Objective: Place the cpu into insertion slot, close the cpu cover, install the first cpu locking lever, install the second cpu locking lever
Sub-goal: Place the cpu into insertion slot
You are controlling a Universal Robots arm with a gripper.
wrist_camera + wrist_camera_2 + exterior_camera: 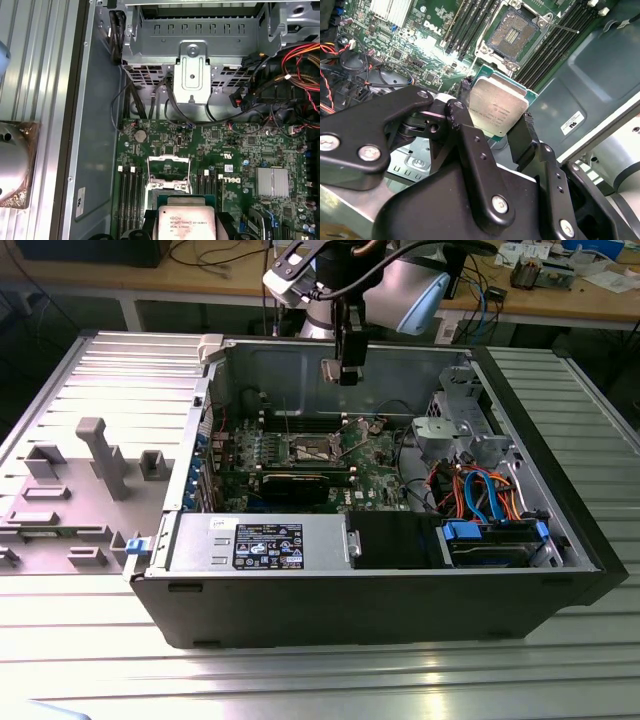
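Cpu (pixel 497 107) gripped by two opposite edges between black fingers (pixel 465 130) of gripper (pixel 492 117), closed to the chip's width. Square, so no long axis. Dull silver lid facing the camera in both wrist views, thin green rim around it, whole plate tilted, one corner toward slot (pixel 515 31). Held in air above green board (pixel 210 145), clear of slot, near far wall of case (pixel 400 590) in exterior view. Slot bare: beige-gold grid in silver rim. Thin metal cover (pixel 170 159) standing open.
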